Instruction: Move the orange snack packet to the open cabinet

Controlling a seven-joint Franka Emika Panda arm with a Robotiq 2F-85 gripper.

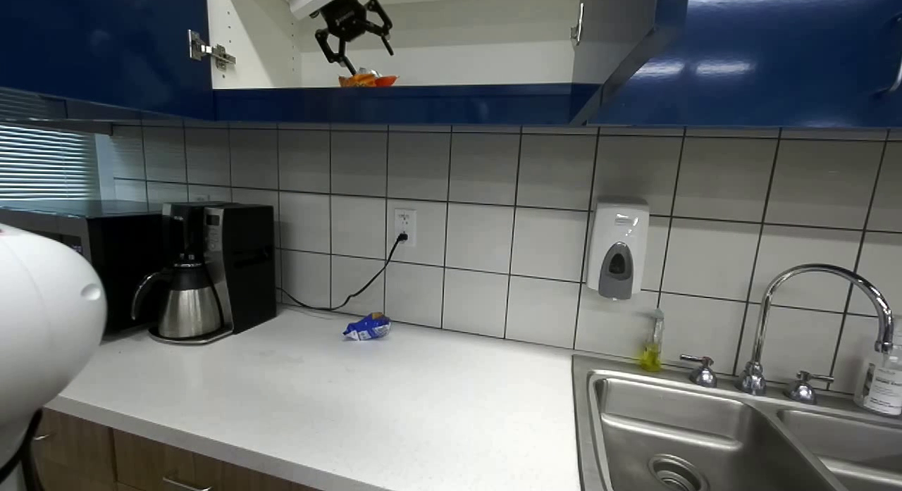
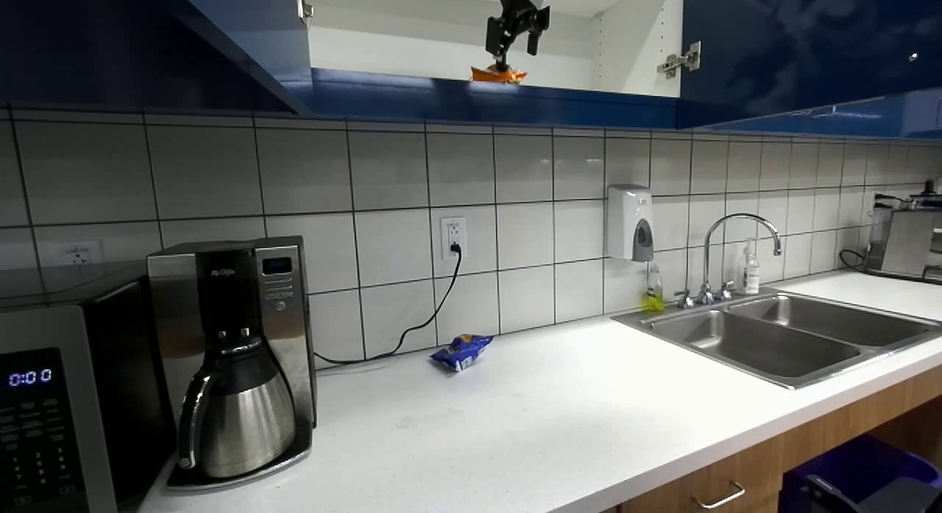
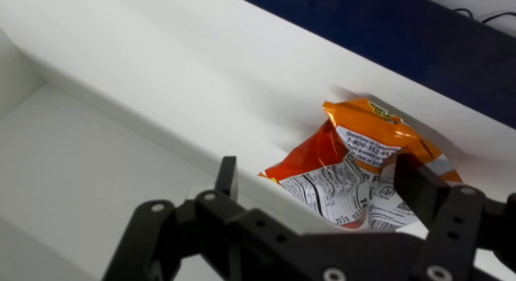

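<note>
The orange snack packet (image 1: 368, 80) lies on the floor of the open cabinet (image 1: 479, 61), behind its blue front edge. The packet (image 2: 486, 75) and cabinet (image 2: 412, 93) show in both exterior views, with the packet's lower part hidden by that edge. In the wrist view the crinkled packet (image 3: 342, 172) shows its white printed back. My gripper (image 1: 371, 63) is inside the cabinet just above the packet, also seen in an exterior view (image 2: 516, 59). In the wrist view its fingers (image 3: 316, 162) are wide apart. One fingertip overlaps the packet; I cannot tell whether it touches.
The cabinet's dark blue doors (image 1: 627, 40) stand open on both sides, with metal hinges (image 1: 211, 49). Below are a white counter (image 1: 423, 406), a small blue packet (image 2: 462, 351), a coffee maker (image 2: 235, 366), a microwave (image 2: 66, 395), a soap dispenser (image 1: 619, 248) and a sink (image 1: 669, 413).
</note>
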